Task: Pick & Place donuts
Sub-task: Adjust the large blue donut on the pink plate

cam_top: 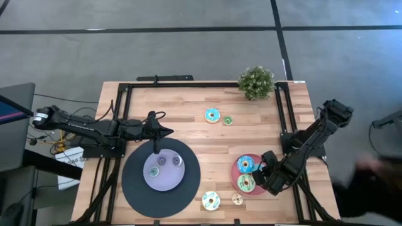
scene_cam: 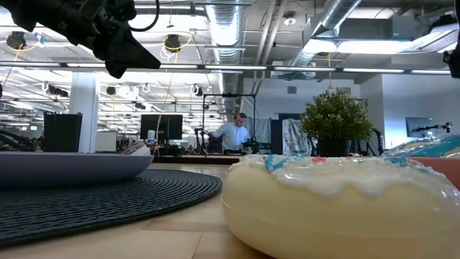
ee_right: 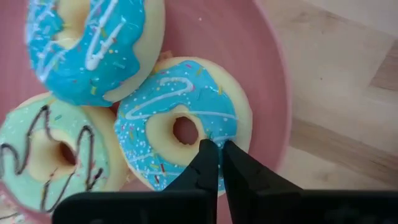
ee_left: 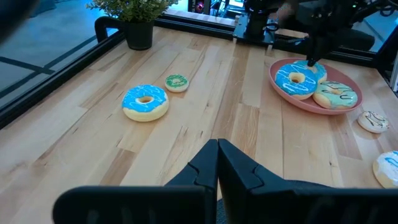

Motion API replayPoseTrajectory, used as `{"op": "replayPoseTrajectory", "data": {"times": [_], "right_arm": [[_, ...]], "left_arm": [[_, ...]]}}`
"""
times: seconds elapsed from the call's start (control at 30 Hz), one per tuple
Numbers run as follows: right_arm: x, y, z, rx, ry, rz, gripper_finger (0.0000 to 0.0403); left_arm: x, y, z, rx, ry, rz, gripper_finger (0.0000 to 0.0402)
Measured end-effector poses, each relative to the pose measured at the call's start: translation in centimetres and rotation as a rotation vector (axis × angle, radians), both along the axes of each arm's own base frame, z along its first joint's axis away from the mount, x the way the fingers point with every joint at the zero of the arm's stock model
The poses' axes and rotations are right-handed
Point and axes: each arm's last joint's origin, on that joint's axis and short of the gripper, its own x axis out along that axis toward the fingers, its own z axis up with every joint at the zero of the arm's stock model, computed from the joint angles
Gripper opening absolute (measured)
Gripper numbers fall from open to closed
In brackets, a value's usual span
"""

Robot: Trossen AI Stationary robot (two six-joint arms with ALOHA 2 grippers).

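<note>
A pink plate (cam_top: 237,171) at the right holds two blue-iced donuts (ee_right: 93,43) (ee_right: 180,121) and a green-iced one (ee_right: 43,155). My right gripper (ee_right: 219,148) is shut, its tips over the ring of the nearer blue donut, beside its hole. It also shows in the high view (cam_top: 260,168). My left gripper (ee_left: 217,148) is shut and empty, raised above the far rim of the black disc (cam_top: 135,188). A blue donut (cam_top: 212,115) and a small green one (cam_top: 227,120) lie on the far table. A white donut (cam_top: 210,200) and a small one (cam_top: 237,199) lie near the front edge. My right gripper points down at the blue donut's iced ring (ee_right: 214,127), on the side of the hole nearest the gripper. Its shut fingertips (ee_right: 208,152) hide that spot. I cannot tell whether they touch the icing. The donut lies flat in the plate, leaning on its neighbours.
A lavender plate (cam_top: 164,179) with several coin-sized donuts sits on the black disc. A potted plant (cam_top: 256,81) stands at the far right. A black frame (cam_top: 188,85) runs around the table. A person stands in the room far behind (scene_cam: 233,133).
</note>
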Motion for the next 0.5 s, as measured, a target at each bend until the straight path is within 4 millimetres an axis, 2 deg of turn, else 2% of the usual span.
{"op": "replayPoseTrajectory", "data": {"times": [0.2, 0.5], "right_arm": [[0.1, 0.1, 1.1, -0.026, 0.024, 0.002, 0.0008], [0.1, 0.2, 1.3, -0.005, 0.041, 0.0, 0.0007]], "left_arm": [[0.0, 0.0, 0.0, 0.0, 0.0, 0.0, 0.0], [0.0, 0.0, 0.0, 0.0, 0.0, 0.0, 0.0]]}}
